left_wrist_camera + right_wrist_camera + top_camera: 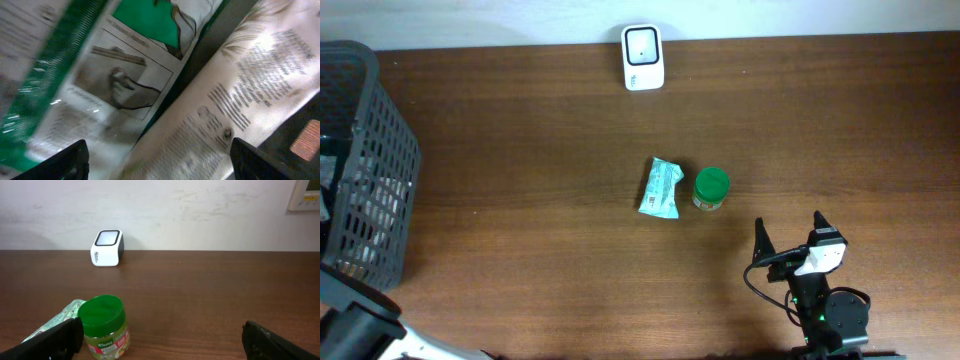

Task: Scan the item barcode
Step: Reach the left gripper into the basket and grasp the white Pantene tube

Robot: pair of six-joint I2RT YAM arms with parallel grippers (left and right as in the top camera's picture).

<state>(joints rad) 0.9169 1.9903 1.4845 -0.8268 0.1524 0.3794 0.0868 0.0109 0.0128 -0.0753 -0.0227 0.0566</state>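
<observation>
Left gripper (159, 159) is down inside the basket (382, 140), jaws spread wide, and I see nothing clamped between them. Below it a white packet (235, 95) with dark print runs diagonally. A green-printed packet (117, 75) with a picture panel lies beside it, across a dark gap. The white packet looks like my item, since it sits between the fingertips.

To do this pick well, I want the jaws square across the packet's narrow width, centred so neither finger snags the green neighbour. I'd close just enough to hold the wrapper without crumpling the print. The view is smeared and I can't make out a barcode, so I'd find it once the packet is lifted clear of the basket wall.

The scanner (643, 57) stands at the far edge of the surface (520, 260), well away from the basket. The code side must end up facing its window.

Right gripper (790, 232) sits raised near the front edge, jaws apart and empty. A green-lidded jar (710, 188) and a teal packet (660, 188) lie just beside each other mid-surface. I'd carry above them.
</observation>
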